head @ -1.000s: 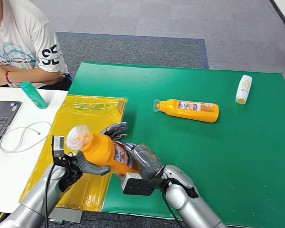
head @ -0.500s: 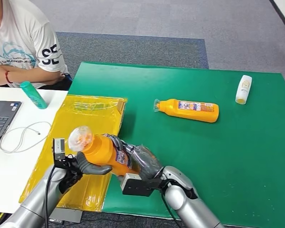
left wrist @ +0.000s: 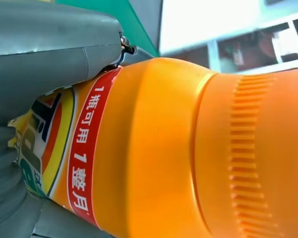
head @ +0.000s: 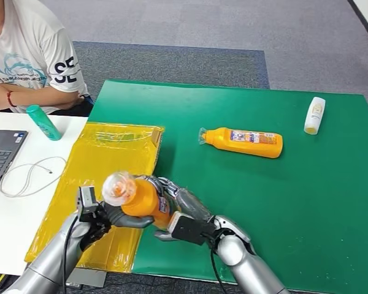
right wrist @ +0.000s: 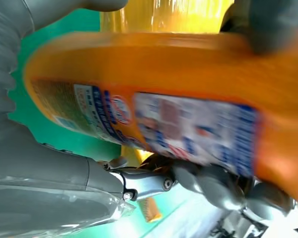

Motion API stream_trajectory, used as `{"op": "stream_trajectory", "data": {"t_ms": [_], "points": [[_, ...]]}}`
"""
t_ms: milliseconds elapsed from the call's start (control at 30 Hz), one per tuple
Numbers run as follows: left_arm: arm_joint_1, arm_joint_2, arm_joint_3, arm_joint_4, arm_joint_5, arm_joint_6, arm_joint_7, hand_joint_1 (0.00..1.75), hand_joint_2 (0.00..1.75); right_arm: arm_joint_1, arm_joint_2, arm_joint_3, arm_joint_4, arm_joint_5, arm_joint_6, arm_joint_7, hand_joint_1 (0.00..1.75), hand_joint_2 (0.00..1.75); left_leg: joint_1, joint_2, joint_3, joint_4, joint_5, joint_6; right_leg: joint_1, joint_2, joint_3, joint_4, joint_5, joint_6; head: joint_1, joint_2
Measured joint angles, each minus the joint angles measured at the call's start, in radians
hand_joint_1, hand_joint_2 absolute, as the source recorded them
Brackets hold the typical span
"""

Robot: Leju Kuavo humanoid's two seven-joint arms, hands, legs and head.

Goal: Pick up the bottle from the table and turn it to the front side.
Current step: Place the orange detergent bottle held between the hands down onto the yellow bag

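Now held aloft between both hands: orange bottle (head: 143,199), lifted clear of the green surface (head: 265,202) at its near left corner, cap end tipped up toward the camera and wrapped in clear plastic. Left hand (head: 110,215) gripping under the neck end, thumb lying along the underside; right hand (head: 182,211) clasped around the base end, fingers curled over the label. Close up from the left wrist: orange shoulder and ribbed neck, red band with white Chinese characters, grey thumb pressed against the label. From the right wrist: blurred blue-and-white label side, grey fingers wrapped beneath. Lying flat farther out on the green surface: second orange bottle (head: 242,142), cap pointing left; white bottle (head: 314,115) near the far right corner. Left of the green: yellow bag (head: 105,159), then a white desk (head: 15,208) with teal bottle (head: 43,122), laptop (head: 2,154), white cable (head: 29,174). Seated behind the desk: person (head: 29,55) in a white shirt.
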Motion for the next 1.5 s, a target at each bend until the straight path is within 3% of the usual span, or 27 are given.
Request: {"op": "stream_trajectory", "data": {"t_ms": [367, 533, 800, 1300, 1500], "points": [[0.038, -0.007, -0.105, -0.13, -0.414, 0.391, 0.111, 1.75, 1.75, 0.028, 0.003, -0.087, 0.019, -0.017, 0.004, 0.001, 0.0, 1.75, 0.0, 0.0, 0.0, 0.0, 0.0, 0.0, 0.0, 0.0, -0.001, 0.0, 0.0, 0.0, 0.0, 0.0], [0.047, -0.012, -0.155, -0.174, -0.524, 0.494, 0.169, 1.75, 1.75, 0.045, 0.008, -0.12, 0.01, -0.008, 0.004, -0.003, 0.0, 1.75, 0.0, 0.0, 0.0, 0.0, 0.0, 0.0, 0.0, 0.0, -0.001, 0.0, 0.0, 0.0, 0.0, 0.0], [0.043, -0.012, -0.189, -0.187, -0.557, 0.523, 0.2, 1.75, 1.75, 0.054, 0.012, -0.148, 0.002, 0.0, 0.007, -0.009, 0.0, 1.75, 0.0, 0.0, 0.0, 0.0, 0.0, 0.0, 0.0, 0.0, -0.001, 0.0, 0.0, 0.0, 0.0, 0.0], [-0.033, 0.041, -0.242, -0.181, -0.468, 0.435, 0.199, 1.75, 1.75, 0.052, 0.02, -0.184, -0.002, -0.001, -0.007, -0.017, 0.0, 1.75, 0.0, 0.0, 0.0, 0.0, 0.0, 0.0, 0.0, 0.0, -0.001, 0.0, 0.0, 0.0, 0.0, 0.0], [-0.051, 0.047, -0.262, -0.201, -0.472, 0.458, 0.217, 1.75, 1.75, 0.062, 0.025, -0.285, -0.046, -0.046, -0.035, -0.006, 0.0, 1.75, 0.0, -0.001, -0.001, 0.0, 0.0, 0.0, 0.0, -0.001, 0.0, 0.0, 0.0, 0.0, 0.0, 0.0]]}}
